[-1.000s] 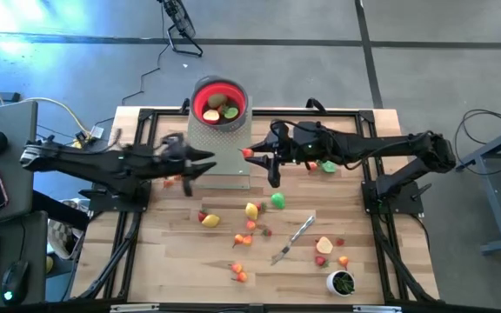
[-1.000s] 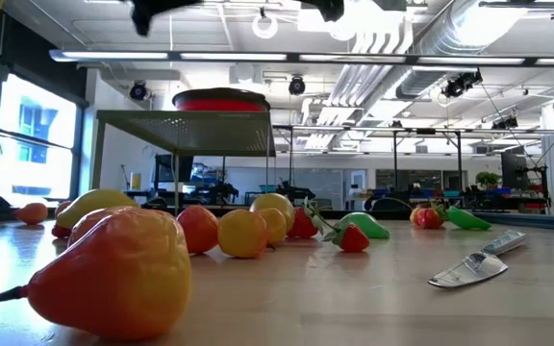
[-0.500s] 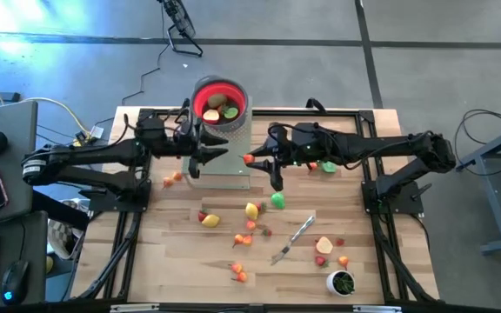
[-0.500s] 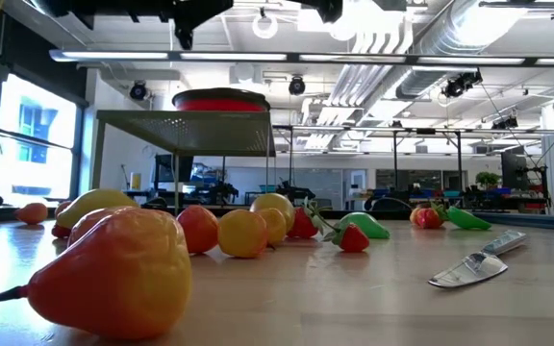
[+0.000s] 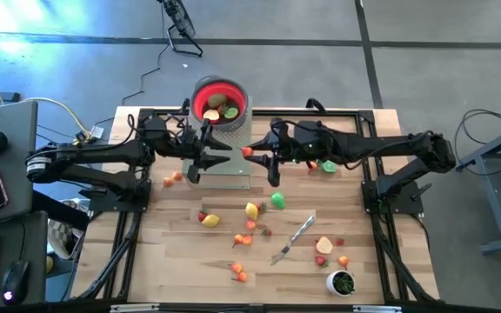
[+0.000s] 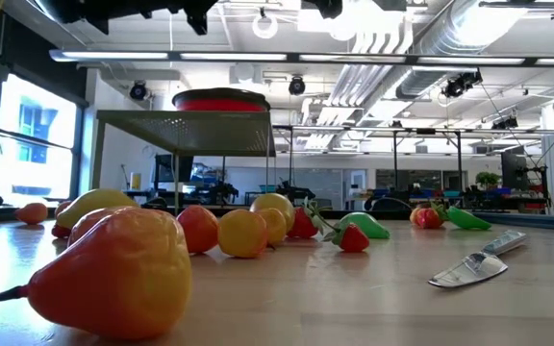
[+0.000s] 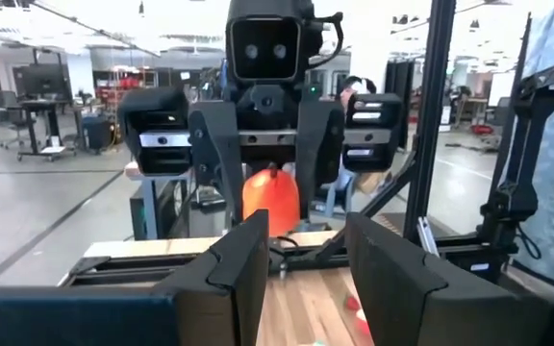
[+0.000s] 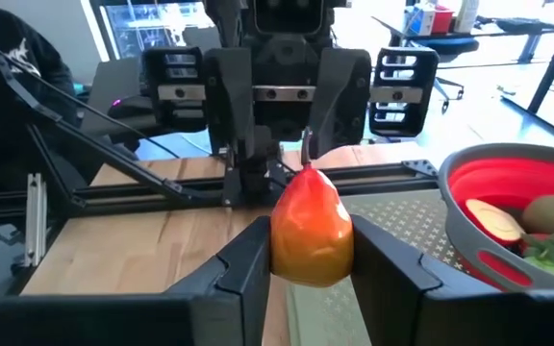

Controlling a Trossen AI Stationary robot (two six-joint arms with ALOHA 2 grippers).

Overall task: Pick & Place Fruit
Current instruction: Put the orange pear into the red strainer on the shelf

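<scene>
My right gripper [image 5: 257, 156] is shut on an orange-red pear-shaped fruit [image 8: 311, 226] beside the right edge of the grey mesh stand [image 5: 218, 143]. The stand carries the red bowl [image 5: 220, 100], which holds several fruit pieces. My left gripper [image 5: 213, 156] is open and empty over the stand, facing the right gripper [image 7: 270, 115] a short way off. Several small fruit pieces lie on the wooden table, among them a yellow one [image 5: 251, 209] and a green one [image 5: 277, 200]. My right gripper pinches the pear-shaped fruit by its two sides [image 8: 282, 240] between its two fingers. The fingers come level from the table's right side. The fruit is lifted clear of the table, upright with its stem end up.
A silver knife [image 5: 294, 239] lies among the fruit near the table's middle. A small white cup with green contents [image 5: 342, 282] stands at the near right. An orange piece [image 5: 172, 179] lies left of the stand. A black frame [image 5: 137, 117] rims the table.
My left gripper has swung from the table's left side toward the right and far edge, and now hangs over the mesh stand facing the right gripper. My right gripper has kept hold of the fruit almost in place.
</scene>
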